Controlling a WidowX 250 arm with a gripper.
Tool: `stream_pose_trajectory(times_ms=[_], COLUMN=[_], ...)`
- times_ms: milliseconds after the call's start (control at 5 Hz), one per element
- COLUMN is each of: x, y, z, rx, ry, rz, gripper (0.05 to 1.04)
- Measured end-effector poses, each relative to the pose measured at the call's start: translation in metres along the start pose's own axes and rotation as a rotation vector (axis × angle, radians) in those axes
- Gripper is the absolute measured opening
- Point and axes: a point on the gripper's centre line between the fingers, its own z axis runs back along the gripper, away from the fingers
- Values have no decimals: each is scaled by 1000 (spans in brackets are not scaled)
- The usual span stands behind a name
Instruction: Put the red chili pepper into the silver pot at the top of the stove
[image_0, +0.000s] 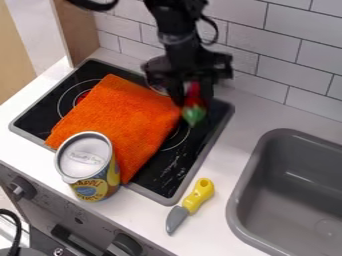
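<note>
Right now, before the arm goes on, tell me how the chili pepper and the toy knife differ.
The chili pepper is red with a green end; the toy knife has a yellow handle and a grey blade. The pepper is held in the gripper over the stove, while the knife lies on the counter. The pepper hangs green end down; the knife lies flat. Both are two-coloured.

No wording can be read with certainty. The can (89, 169) at the near left carries print in two places: small, blurred lettering across its pale lid (85, 156), and larger dark lettering in rows on the yellow part of its label (95, 188). Faint marks on the front panel (75, 212) at the near left are too small to read.
</note>
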Motion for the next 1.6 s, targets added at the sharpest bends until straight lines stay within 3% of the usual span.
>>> stream_pose_trajectory(times_ms=[400,600,800,1000,1200,1400,1600], x=[44,59,64,64,59,58,37], y=[13,22,30,28,25,21,15], z=[-12,-22,-32,-35,-35,-23,-9], rx=[22,31,72,93,62,27,6], ry=[-56,-56,-75,-113,-73,-80,-90], rz=[139,229,233,212,192,176,91], gripper=[468,468,535,834,1003,999,999])
